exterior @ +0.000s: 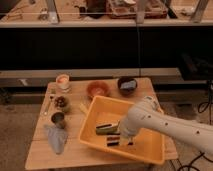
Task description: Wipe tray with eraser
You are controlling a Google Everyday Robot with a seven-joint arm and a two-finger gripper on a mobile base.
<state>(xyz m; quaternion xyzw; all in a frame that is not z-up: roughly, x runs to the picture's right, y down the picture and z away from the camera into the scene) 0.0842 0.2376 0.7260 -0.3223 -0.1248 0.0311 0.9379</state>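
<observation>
The yellow-orange tray (150, 150) sits on the right half of the wooden table. My gripper (124, 139) reaches down from the white arm on the right into the tray, near its front-middle part. The eraser (113, 142), a small dark striped block, is held in the gripper. A long green-and-black stick (106, 128) lies in the tray just behind the eraser.
An orange bowl (98, 89) and a dark bowl (127, 85) stand behind the tray. To its left are a pale cup (62, 81), a small bowl (61, 103), a metal cup (58, 119), a spoon (48, 106) and a grey cloth (56, 138). Dark shelving runs behind the table.
</observation>
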